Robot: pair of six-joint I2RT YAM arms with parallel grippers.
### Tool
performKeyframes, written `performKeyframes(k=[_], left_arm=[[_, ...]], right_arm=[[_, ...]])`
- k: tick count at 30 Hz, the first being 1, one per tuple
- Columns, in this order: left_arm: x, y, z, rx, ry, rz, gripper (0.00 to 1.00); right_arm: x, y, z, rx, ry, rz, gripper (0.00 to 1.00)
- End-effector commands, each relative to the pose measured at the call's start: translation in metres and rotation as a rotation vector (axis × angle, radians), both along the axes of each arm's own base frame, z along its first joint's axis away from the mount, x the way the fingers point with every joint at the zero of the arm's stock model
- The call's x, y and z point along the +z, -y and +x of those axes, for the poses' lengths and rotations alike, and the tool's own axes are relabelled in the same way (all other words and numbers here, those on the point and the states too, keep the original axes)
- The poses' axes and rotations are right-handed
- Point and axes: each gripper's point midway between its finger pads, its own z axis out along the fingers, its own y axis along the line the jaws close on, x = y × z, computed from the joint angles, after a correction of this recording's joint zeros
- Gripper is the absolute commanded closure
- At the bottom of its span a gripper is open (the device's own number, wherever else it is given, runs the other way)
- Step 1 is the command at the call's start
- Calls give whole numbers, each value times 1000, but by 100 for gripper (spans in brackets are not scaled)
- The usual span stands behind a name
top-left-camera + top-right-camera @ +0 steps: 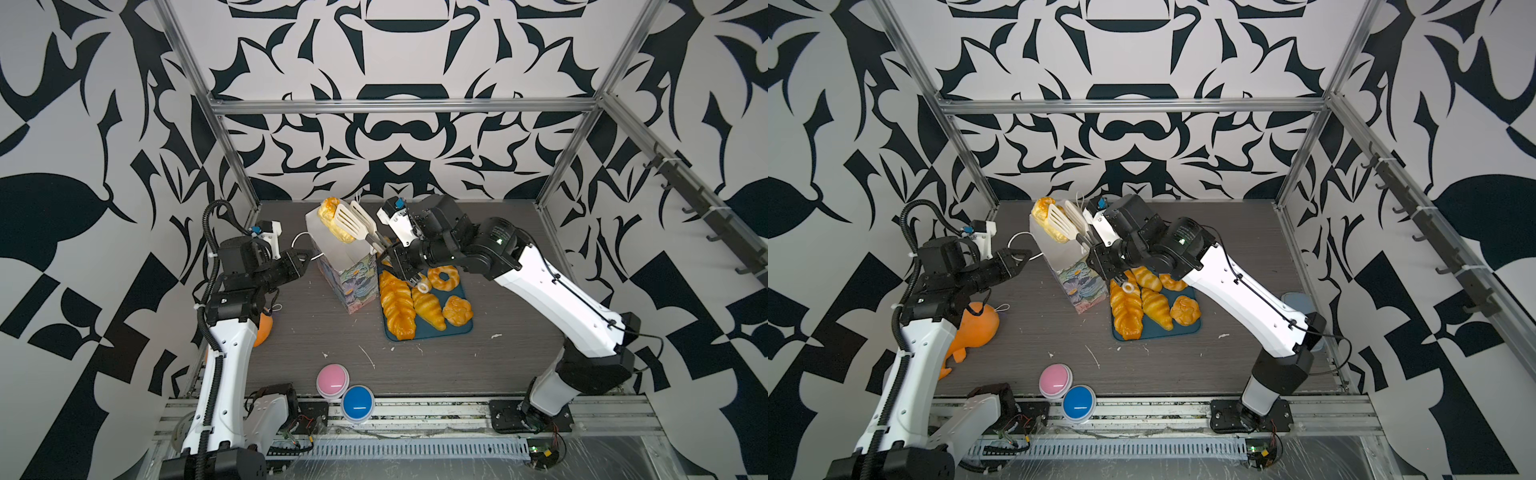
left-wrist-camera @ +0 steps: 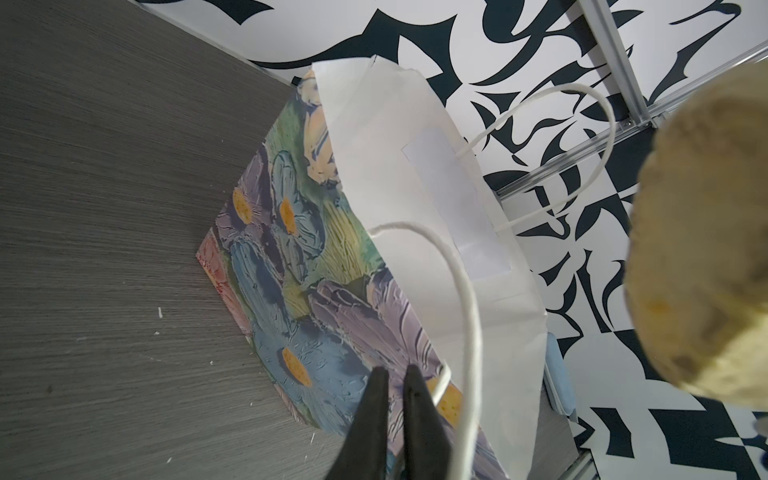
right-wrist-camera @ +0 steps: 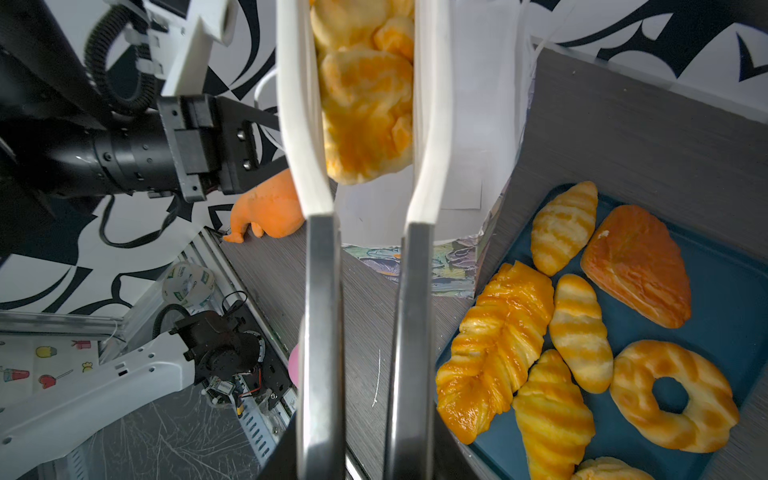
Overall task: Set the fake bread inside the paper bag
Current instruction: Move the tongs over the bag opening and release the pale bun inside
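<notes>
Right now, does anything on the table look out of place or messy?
Yes. An orange toy figure lies by the left arm, apart from the pastries on the tray. Small white scraps litter the table.

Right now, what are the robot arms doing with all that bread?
The right tool squeezes white tongs holding one pastry over the open paper bag. The left tool is shut beside the bag's cord handle. The other pastries lie on the blue tray.
</notes>
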Motion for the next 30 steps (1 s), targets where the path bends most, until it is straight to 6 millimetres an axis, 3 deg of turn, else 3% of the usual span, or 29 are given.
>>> performKeyframes(k=[1,15,30], left_arm=[[4,2,-2,-13,2,-14,87],[7,3,-3,-20,2,-15,87],[9,5,-2,-37,7,-23,86]], right_arm=[[13,-10,6,-12,34,60,66],[-32,-11,19,-48,-9,-63,66],[-34,-14,20,-28,-4,-89,56]])
